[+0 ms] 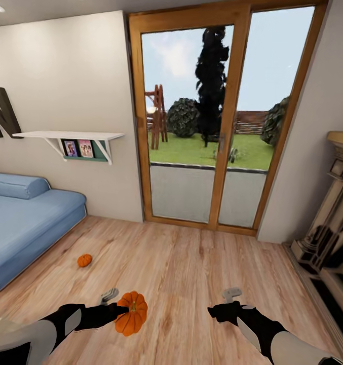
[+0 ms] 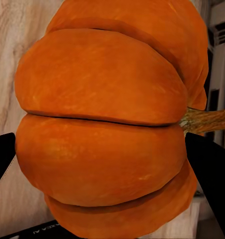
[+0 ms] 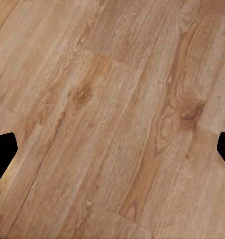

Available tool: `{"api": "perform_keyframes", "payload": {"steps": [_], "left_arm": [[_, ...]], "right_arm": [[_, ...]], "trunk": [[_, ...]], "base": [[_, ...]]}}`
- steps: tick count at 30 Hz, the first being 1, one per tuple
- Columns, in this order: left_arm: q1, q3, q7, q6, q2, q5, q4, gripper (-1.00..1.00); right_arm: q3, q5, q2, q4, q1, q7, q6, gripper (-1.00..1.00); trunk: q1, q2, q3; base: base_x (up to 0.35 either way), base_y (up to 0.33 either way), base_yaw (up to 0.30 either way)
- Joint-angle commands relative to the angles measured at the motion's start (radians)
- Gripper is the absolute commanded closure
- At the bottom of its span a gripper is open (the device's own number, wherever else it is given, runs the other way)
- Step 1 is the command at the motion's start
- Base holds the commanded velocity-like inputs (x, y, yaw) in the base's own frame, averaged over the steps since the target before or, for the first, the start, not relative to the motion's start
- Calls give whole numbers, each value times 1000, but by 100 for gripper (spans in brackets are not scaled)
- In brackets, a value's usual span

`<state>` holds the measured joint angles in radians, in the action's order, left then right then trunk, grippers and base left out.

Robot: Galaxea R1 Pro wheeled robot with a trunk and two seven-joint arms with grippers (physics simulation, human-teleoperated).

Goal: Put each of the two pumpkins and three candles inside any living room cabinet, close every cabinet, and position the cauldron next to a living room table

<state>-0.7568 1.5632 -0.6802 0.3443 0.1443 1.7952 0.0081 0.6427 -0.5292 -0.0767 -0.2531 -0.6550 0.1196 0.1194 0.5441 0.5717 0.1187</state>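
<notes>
Held pumpkin [image 1: 131, 313]: it is sitting at lower centre-left of the head view, raised above the plank floor [image 1: 191, 274], its stem pointing up toward the camera.
Pumpkin against the jaws: in the left wrist view the ribbed orange body [image 2: 105, 124] is bulging between the two dark fingers, one at each side edge of the frame, with the stem poking out toward the right edge.
Left gripper [image 1: 121, 307]: its jaws are clamping the pumpkin from top to underside, one finger beside the stem.
Step in hand (a judgement): carrying this pumpkin to a cabinet; none is showing at present, so the base is likely needing to turn first.
Doing it well: keeping the clamp steady, the wrist level and any turning slow, since a round, ribbed skin could be rolling out of a pinch.
Second pumpkin [image 1: 84, 260]: it is lying on the floor at left of centre, near the foot of the blue sofa [image 1: 24, 228], well apart from both arms.
Right gripper [image 1: 232, 292]: its jaws are standing apart, holding nothing, looking down on bare planks [image 3: 112, 119].
Hazard: the fireplace surround [image 1: 333, 228] at the right edge is standing close to the right arm's sweep.
</notes>
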Motion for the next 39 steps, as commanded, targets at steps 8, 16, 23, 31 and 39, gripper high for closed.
{"api": "perform_keyframes", "payload": {"steps": [8,16,23,31,39], "left_arm": [[0,-8,1,0,1,3,0,100],[0,-8,1,0,1,3,0,100],[0,-8,1,0,0,3,0,100],[0,-8,0,0,1,3,0,100],[0,-8,1,0,0,3,0,100]], "right_arm": [[0,-1,0,0,0,0,-1,-100],[0,-2,0,0,0,0,0,-100],[0,-2,0,0,0,0,-1,-100],[0,-2,0,0,0,0,-1,-100],[0,-2,0,0,0,0,-1,-100]], "trunk": [[0,0,0],[0,0,0],[0,0,0],[0,0,0],[0,0,0]], "base": [[337,0,32],[337,-32,232],[337,-88,285],[337,-94,286],[336,-111,286]]}}
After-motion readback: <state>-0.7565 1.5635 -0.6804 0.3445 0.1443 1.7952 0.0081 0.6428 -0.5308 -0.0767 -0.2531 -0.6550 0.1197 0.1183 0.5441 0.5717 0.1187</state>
